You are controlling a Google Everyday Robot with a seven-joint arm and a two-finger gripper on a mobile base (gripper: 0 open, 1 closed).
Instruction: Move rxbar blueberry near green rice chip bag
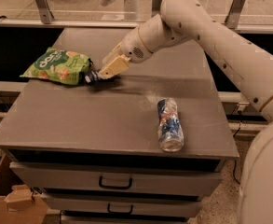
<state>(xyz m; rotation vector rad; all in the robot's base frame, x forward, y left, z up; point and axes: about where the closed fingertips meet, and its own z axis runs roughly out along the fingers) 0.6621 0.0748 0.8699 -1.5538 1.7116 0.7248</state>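
Camera view, gripper (101, 74) left of frame centre, low over grey cabinet top (80, 120), opening to release rxbar blueberry (91, 77), bar just beside right edge of green rice chip bag (57, 66) at upper left, crushed plastic bottle (169, 124) well apart, right of centre.

The green rice chip bag (57, 66) lay flat, bright green with white lettering. The small dark rxbar blueberry (92, 77) sat just beside the bag's edge, under the opening gripper (100, 75).
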